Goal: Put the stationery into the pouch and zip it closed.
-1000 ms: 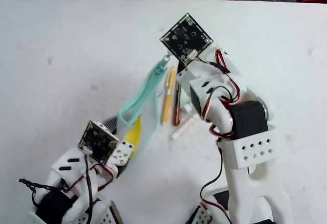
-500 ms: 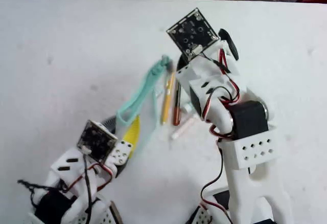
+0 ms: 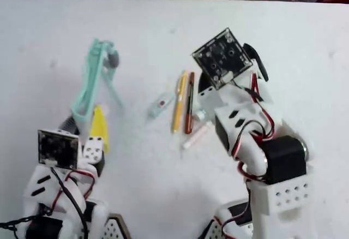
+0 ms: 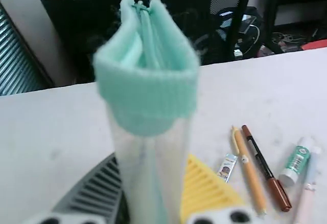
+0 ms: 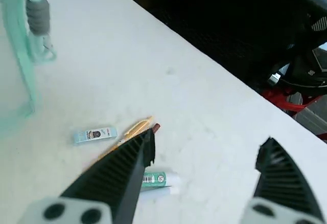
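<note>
Mint-green pouch (image 3: 87, 86) with clear sides; yellow pen (image 3: 178, 101); brown pen (image 3: 188, 103); pale-blue eraser (image 3: 159, 106); white table (image 3: 283, 48).

Open table (image 3: 262, 37) between pouch (image 3: 90, 81) and pens (image 3: 179, 101), a small blue packet (image 3: 160, 105) in the gap.

The left gripper (image 3: 84, 123) has swung the pouch (image 3: 89, 83) well leftward (seemingly uncovering a small eraser (image 3: 159, 106)).
</note>
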Controlling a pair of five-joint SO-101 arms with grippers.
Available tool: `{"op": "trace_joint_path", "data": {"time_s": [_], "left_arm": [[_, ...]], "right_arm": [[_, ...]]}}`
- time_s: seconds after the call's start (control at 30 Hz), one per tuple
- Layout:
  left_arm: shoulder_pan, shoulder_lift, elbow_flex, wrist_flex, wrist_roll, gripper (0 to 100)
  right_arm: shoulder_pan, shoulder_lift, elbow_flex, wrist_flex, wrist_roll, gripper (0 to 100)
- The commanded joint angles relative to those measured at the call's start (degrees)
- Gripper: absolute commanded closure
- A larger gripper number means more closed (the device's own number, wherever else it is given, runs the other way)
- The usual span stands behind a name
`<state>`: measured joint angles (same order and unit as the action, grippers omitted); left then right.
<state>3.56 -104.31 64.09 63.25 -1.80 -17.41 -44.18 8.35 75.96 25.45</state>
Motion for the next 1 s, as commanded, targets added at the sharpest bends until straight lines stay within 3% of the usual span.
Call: {"op": "trace_joint_path", "data": {"time_s": [0.0, 0.1, 0.17, 0.33, 0.4, 0.5, 0.67, 0.97], "left_arm": [[-1.1, -0.2, 6.2, -10.4, 7.6, 98], [-1.0, -0.2, 17.4, -26.5, 8.7, 98], [-0.1, -0.1, 20.1, -30.6, 8.8, 98], [5.7, -0.1, 15.6, -22.5, 8.4, 98], [6.8, -0.1, 16.1, -22.0, 4.7, 98], [7.0, -0.1, 19.0, -22.2, 0.0, 98], [6.9, -0.1, 20.0, -22.2, -0.1, 98], [6.6, -0.1, 20.4, -21.9, -0.3, 98]], "right_arm": [[2.8, 3.2, -0.8, 1.3, -3.9, 70.0], [5.2, 7.3, -0.9, 2.9, -10.2, 70.0], [6.7, 10.6, -0.9, 4.5, -16.5, 70.0], [7.3, 18.1, -0.9, 5.8, -33.8, 70.0], [7.4, 21.1, -0.9, 5.6, -37.7, 70.0], [7.4, 26.6, -0.8, 4.7, -38.5, 70.0], [8.8, 36.6, -0.9, -1.1, -39.0, 70.0], [12.9, 47.8, -1.0, -13.5, -50.5, 70.1]]}}
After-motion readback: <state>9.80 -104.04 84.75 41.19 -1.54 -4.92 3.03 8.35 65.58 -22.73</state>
